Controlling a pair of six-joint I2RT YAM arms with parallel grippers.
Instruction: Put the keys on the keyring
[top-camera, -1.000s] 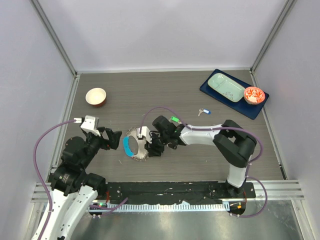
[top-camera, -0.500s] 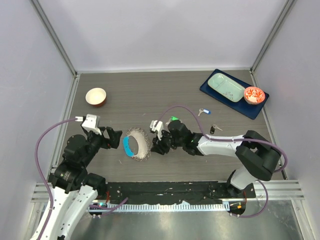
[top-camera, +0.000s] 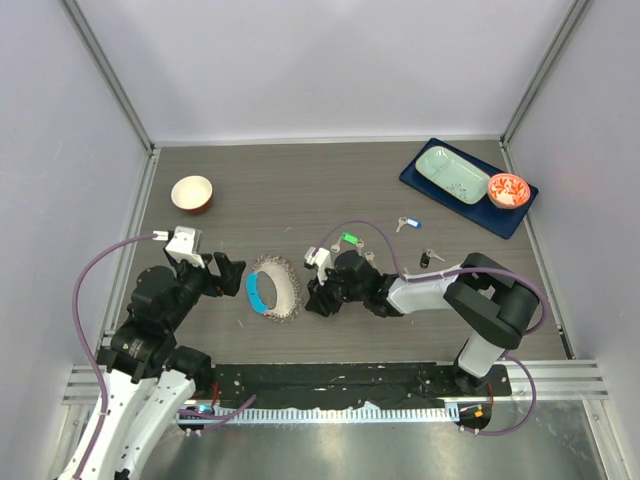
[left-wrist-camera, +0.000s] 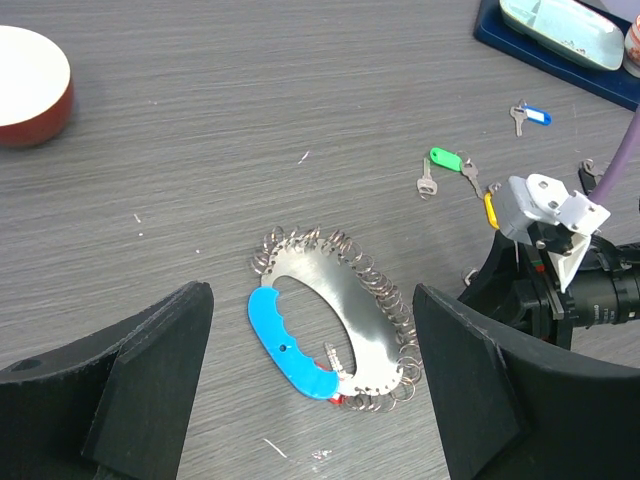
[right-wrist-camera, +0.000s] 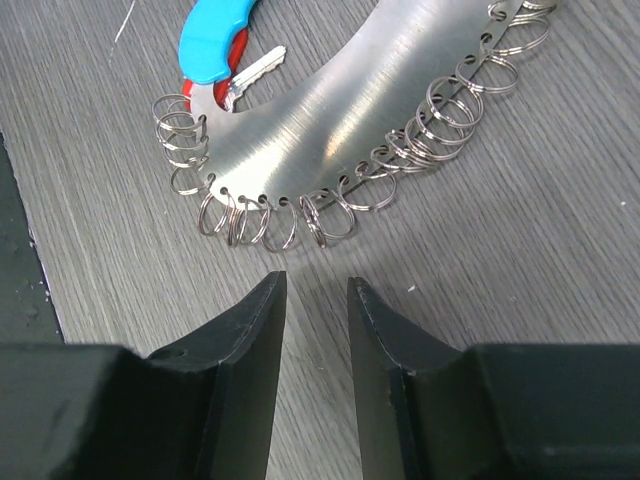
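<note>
R tool (right-wrist-camera: 315, 288) just beside keyring (right-wrist-camera: 380, 100) edge (jaws narrowly apart).

The keyring (top-camera: 273, 287) lies left of the keys (top-camera: 349, 239) (bowl (top-camera: 192, 192) farther left).

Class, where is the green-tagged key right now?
Top view: the green-tagged key lies near the centre, just beyond the right gripper, left of the blue-tagged key.
</note>
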